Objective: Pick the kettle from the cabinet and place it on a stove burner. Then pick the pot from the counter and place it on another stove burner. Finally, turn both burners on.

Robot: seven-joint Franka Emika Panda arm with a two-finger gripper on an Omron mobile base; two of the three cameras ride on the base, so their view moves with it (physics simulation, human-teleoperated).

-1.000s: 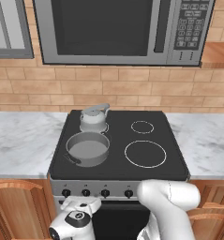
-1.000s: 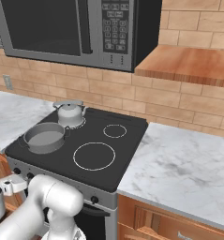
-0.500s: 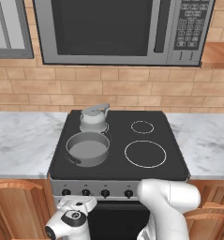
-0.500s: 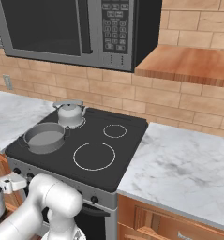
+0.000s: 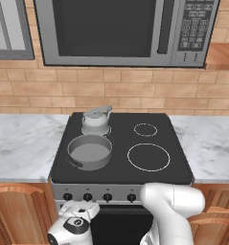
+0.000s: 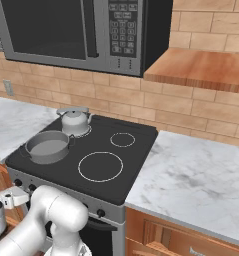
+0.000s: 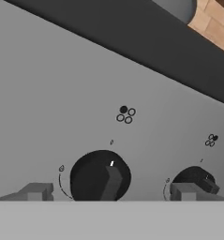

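- Brick wall and microwave (image 5: 125, 31) back a black stove (image 5: 173, 158) set into the marble bench (image 5: 20, 143).
- Kettle (image 5: 96, 122) sits on the rear left burner; pot (image 5: 89, 152) sits on the front left burner, just before it.
- End effector (image 7: 111, 191), fingers spread, straddles a dark knob (image 7: 100, 176) on the stove's front panel (image 7: 48, 117).

Before my pincer (image 7: 108, 192) sits a black knob (image 7: 100, 176) on a plain grey panel (image 7: 48, 98). The kettle (image 5: 96, 121) gleams silver-grey, the pot (image 5: 89, 151) duller grey, the table (image 6: 196, 182) white with grey veins.
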